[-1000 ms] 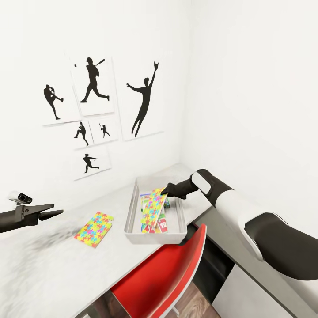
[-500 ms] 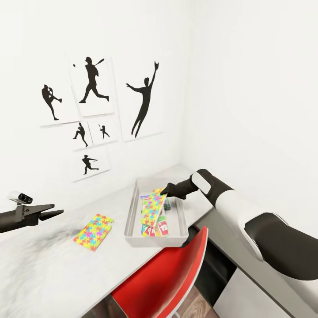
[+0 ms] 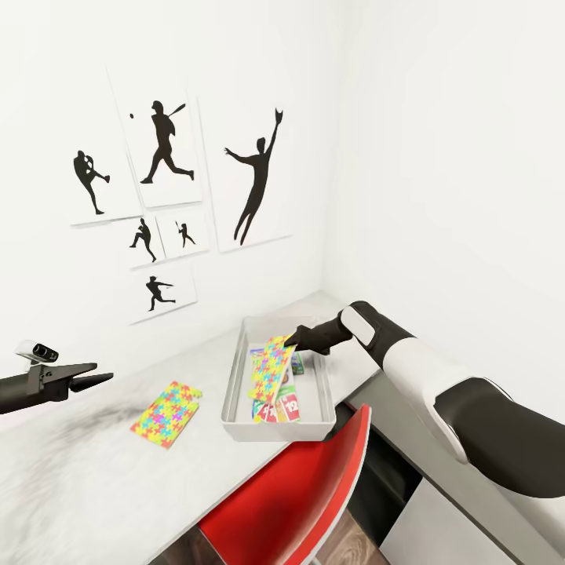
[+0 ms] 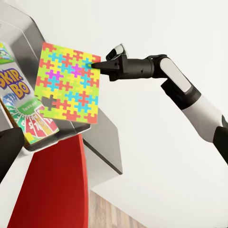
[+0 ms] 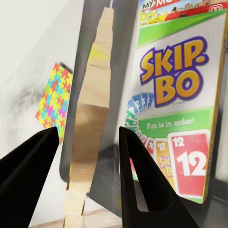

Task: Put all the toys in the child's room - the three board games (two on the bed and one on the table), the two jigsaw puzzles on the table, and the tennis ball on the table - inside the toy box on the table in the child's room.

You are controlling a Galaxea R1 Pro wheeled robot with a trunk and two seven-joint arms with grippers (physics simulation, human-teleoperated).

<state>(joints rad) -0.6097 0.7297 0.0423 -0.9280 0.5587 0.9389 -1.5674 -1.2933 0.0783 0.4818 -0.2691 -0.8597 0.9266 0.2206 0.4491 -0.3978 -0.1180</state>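
My right gripper is shut on the corner of a jigsaw puzzle, a thin multicoloured square that hangs tilted over the light grey toy box on the table. In the right wrist view this puzzle stands edge-on between the fingers. Inside the box lies the Skip-Bo board game, with other printed game boxes beside it. The second jigsaw puzzle lies flat on the table left of the box. My left gripper hovers open, far to the left. The tennis ball is out of view.
A red chair is tucked under the table's front edge below the toy box. A lower grey desk with a white cabinet runs along the right wall. Athlete silhouette pictures hang on the wall behind the table.
The view has shifted slightly. My right gripper still holds the puzzle over the toy box, at most a touch lower. The left arm has not moved.
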